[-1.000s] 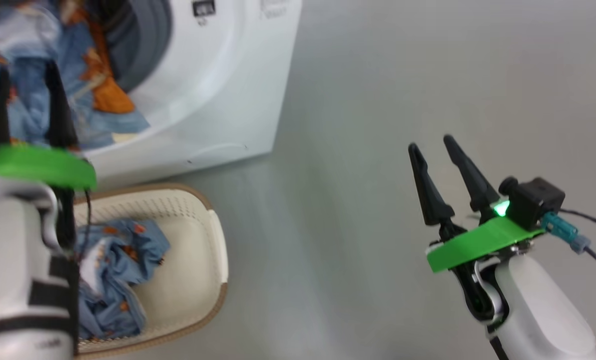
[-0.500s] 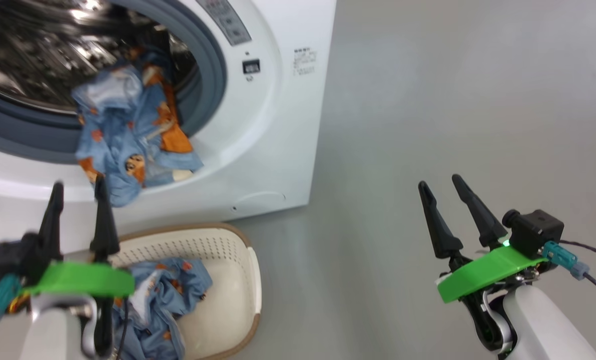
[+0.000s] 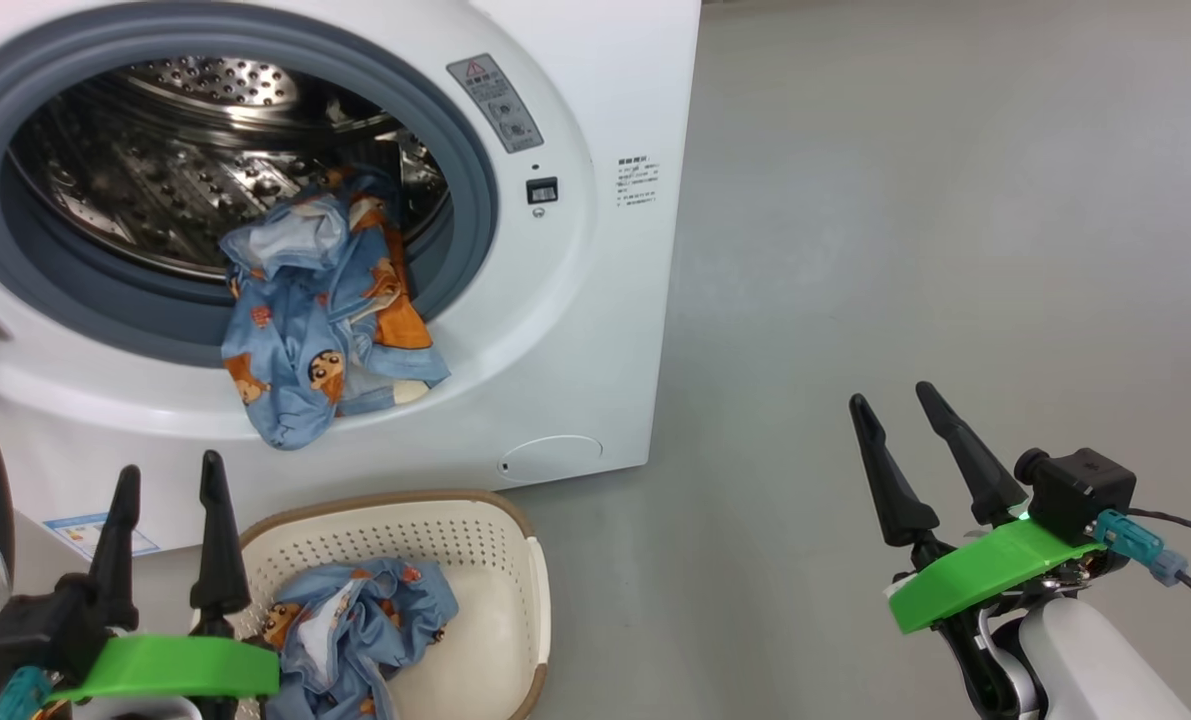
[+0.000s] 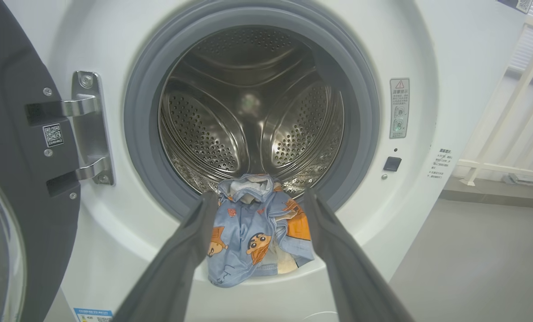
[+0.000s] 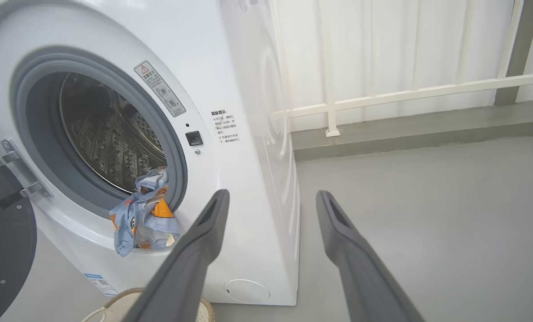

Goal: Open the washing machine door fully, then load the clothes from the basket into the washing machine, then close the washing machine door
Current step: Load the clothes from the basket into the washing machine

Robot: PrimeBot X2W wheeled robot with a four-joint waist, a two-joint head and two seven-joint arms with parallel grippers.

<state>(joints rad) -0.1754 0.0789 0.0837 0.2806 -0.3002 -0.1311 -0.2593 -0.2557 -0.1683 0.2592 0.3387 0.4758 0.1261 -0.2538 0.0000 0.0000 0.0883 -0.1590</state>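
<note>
**Left tool** (image 3: 171, 468): lower left of the head view, its 2 fingers pointing up. Jaws spread wide, nothing held.

**Right tool** (image 3: 892, 395): lower right of the head view, over grey floor (image 3: 905, 200) and well apart from the machine. Jaws spread wide, nothing held.

**Basket** (image 3: 500, 600): stands on the floor directly in front of the washing machine (image 3: 595, 300), just right of the left tool. 1 crumpled garment (image 3: 355, 620), light blue with orange and brown figures, lies in its left half. The right half shows bare perforated plastic.

**Label sticker** (image 3: 95, 530): small and blue, low on the machine's front, beyond the left tool's fingers.

**Washing machine door** (image 4: 20, 156): stands wide open to the left on its steel hinge (image 4: 87, 129). Its black inner face and the edge of its glass window show at the left of the left wrist view. Whether it is at its full travel cannot be told.

**Opening:** a second garment (image 3: 325, 320) of the same print is draped over the lower lip of the grey-blue seal (image 3: 480, 200). Part of it rests inside the steel drum (image 4: 248, 112) and part hangs down the white front panel. In the left wrist view it appears between that tool's 2 fingers. The head view shows the tool short of it, not touching.

**Beyond:** a white railing (image 5: 382, 94) runs behind the machine's right side.
</note>
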